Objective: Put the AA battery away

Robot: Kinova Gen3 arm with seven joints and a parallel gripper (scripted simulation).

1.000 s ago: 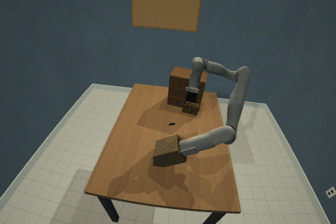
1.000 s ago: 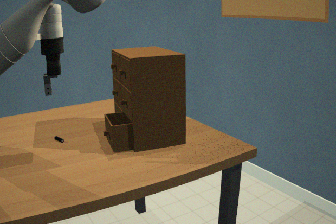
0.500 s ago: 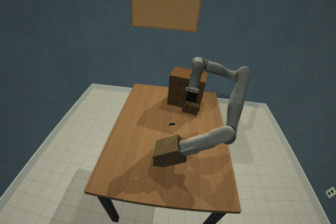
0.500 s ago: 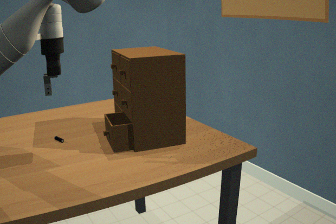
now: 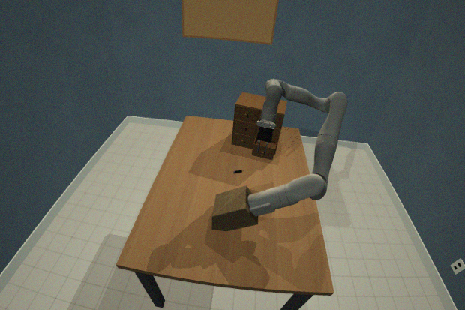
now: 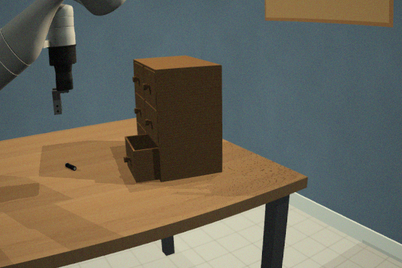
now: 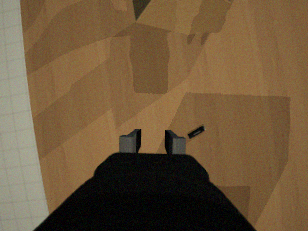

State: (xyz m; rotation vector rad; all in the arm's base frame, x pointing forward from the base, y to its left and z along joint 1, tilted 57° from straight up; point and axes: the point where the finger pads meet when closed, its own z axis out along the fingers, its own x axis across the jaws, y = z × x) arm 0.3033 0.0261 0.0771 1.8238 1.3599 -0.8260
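The AA battery [image 5: 238, 171] [image 6: 70, 166] [image 7: 196, 131], small and black, lies on its side on the table in front of the chest. The wooden chest [image 5: 251, 100] [image 6: 190, 121] stands upright with two columns of drawers. Its lower right drawer [image 6: 145, 165] is pulled partly out; its inside is dark and its contents cannot be seen. The other drawers that show look pushed in. My gripper [image 5: 262, 147] [image 6: 57, 113] [image 7: 152, 138] points down, open and empty, well above the table and in front of the chest. In the wrist view the battery lies just right of the right finger.
The arm's block-shaped base [image 5: 232, 210] stands on the table [image 5: 180, 200] [image 6: 181, 207] nearer the top camera, on the battery's side away from the chest. The arm arches along the table's right side in that view. The chest stands near the table's back edge, by the wall.
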